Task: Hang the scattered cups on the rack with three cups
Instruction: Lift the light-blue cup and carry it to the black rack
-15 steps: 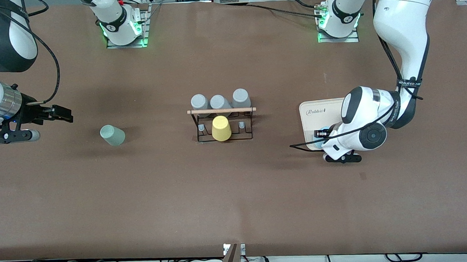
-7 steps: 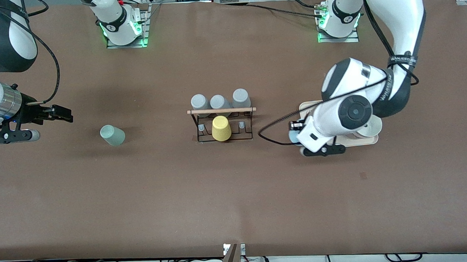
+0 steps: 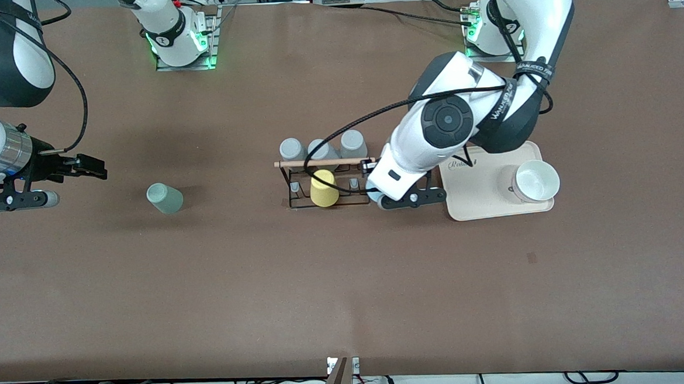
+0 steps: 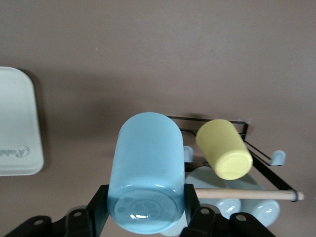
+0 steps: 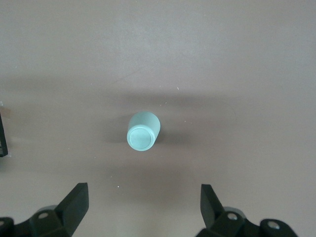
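One blue cup (image 4: 146, 170) is clenched in your left gripper (image 4: 145, 210) over the rack (image 3: 328, 184) end | mint cup (image 3: 165, 198) lies near the spread, waiting right gripper (image 5: 143, 202) | light, stiff, smooth: grip the walls.

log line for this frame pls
left tool: shut on light blue cup, over rack | right tool: open, waiting, mint cup untouched

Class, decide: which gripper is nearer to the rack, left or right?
Left. The left gripper, shut on the light blue cup, is at the rack's end; the right gripper waits open above the mint-green cup.
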